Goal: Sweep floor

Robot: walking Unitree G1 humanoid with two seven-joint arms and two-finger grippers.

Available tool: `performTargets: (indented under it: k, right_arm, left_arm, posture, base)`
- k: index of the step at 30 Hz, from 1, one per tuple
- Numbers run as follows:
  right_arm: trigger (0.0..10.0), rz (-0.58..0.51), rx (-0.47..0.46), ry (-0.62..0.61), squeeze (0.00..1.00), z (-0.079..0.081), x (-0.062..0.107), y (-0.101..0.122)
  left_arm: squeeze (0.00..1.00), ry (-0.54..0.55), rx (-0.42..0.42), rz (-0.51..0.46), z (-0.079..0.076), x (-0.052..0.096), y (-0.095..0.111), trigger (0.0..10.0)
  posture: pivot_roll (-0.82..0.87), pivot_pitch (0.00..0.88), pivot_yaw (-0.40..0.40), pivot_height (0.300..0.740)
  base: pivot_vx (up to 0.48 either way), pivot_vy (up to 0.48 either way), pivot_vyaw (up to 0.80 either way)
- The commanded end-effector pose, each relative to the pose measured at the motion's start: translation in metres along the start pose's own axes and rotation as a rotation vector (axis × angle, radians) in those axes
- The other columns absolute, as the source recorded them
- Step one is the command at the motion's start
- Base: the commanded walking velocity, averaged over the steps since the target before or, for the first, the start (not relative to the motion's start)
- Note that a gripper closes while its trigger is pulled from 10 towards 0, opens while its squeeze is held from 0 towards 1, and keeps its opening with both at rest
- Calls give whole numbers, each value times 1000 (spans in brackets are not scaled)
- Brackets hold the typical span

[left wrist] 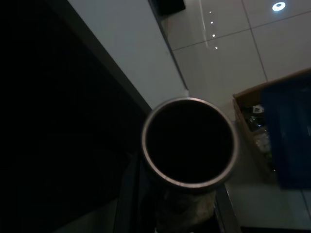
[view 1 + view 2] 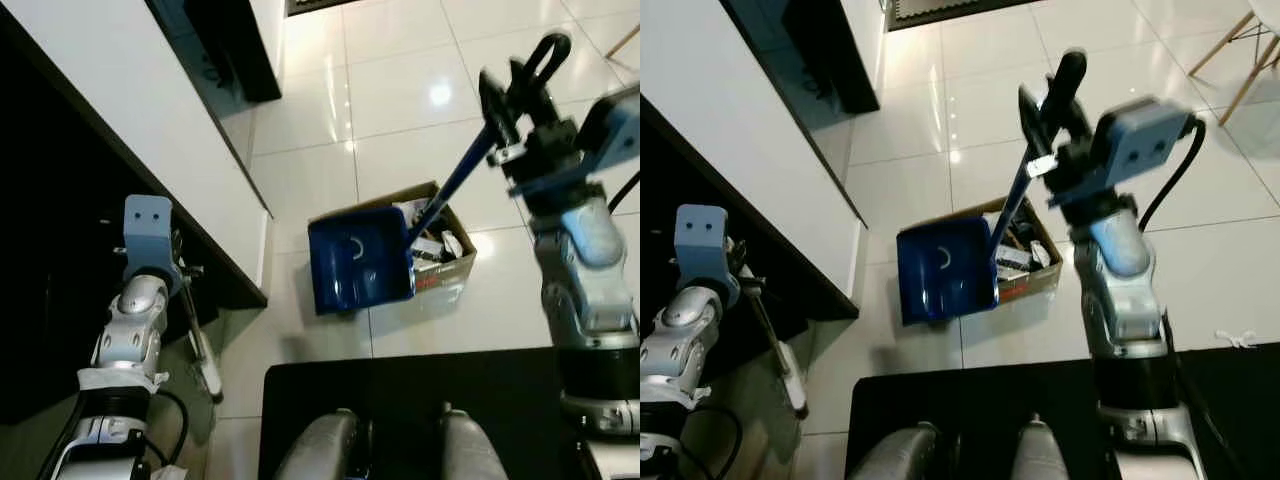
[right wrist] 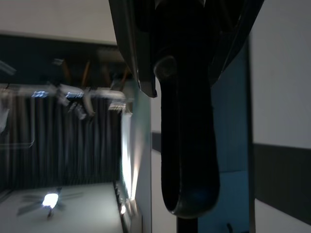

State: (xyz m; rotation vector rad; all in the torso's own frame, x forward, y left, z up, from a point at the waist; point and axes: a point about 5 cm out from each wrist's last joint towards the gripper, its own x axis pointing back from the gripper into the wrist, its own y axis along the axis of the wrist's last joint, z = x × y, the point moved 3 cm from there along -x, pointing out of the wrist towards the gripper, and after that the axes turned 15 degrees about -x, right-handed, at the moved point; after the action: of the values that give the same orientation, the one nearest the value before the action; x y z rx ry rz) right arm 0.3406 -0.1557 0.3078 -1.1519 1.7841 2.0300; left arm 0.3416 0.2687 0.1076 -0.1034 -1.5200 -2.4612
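My right gripper [image 2: 515, 105] is shut on the long handle [image 2: 455, 180] of a blue dustpan [image 2: 360, 260], held high at the right. The pan hangs tilted above an open cardboard box [image 2: 450, 270] that holds scraps of rubbish. In the right wrist view the handle's black looped end [image 3: 187, 145] sticks out between the fingers. My left gripper [image 2: 175, 270] is low at the left, beside the counter, shut on a thin broom handle [image 2: 198, 340] that slants down to a white end. Its metal tube end [image 1: 189, 143] faces the left wrist camera.
A long white counter [image 2: 130, 130] with a dark recess under it runs along the left. Glossy white floor tiles [image 2: 400, 90] spread ahead. A dark mat edge [image 2: 320, 5] lies at the far end, and wooden chair legs [image 2: 1240, 50] stand at the far right.
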Motion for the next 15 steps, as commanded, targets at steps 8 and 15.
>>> performTargets:
  k: [8, 15]
  right_arm:
    - [10000, -80, 181, 144, 0, 14, -37, 16]
    - [10000, -114, 252, 251, 0, 31, -56, 17]
  left_arm:
    - [0, 50, -13, 12, 3, 6, -11, 10000]
    - [0, 84, 11, 22, 4, 11, -17, 10000]
  posture:
    - [48, 85, 147, 740]
    - [68, 67, 98, 740]
  base:
    - [0, 0, 0]
    - [0, 0, 0]
